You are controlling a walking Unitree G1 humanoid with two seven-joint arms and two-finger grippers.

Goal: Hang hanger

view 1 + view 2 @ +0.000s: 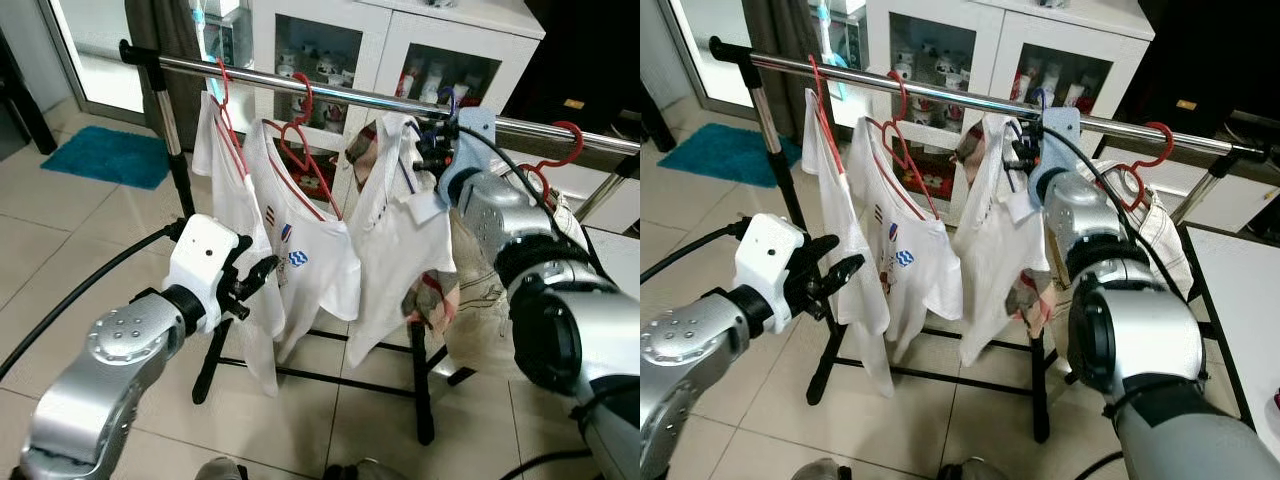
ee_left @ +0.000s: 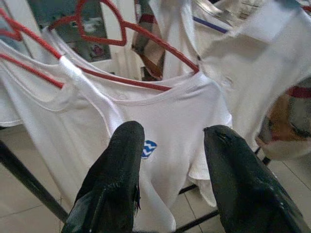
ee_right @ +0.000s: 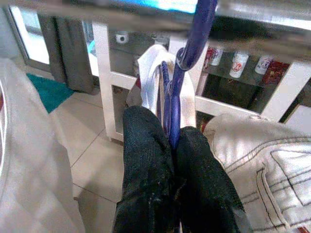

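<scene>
In front of me stands the clothes rack point(image 1: 420, 390), its chrome rail point(image 1: 380, 99) running across at chest height with a white glass-fronted cabinet point(image 1: 400, 50) behind it. On the rail I see white T-shirts point(image 1: 300, 240) on red hangers point(image 1: 300, 130), a white collared shirt point(image 1: 400, 250), and further right a red hanger point(image 1: 560, 150) over a pale denim garment point(image 3: 262, 160). My right claw point(image 3: 172, 145) is up at the rail, fingers pinched together on the neck of the blue hanger point(image 3: 192, 43), whose hook sits over the rail and carries the collared shirt. My left claw point(image 2: 172, 160) hovers lower, beside the T-shirts, fingers apart and holding nothing.
</scene>
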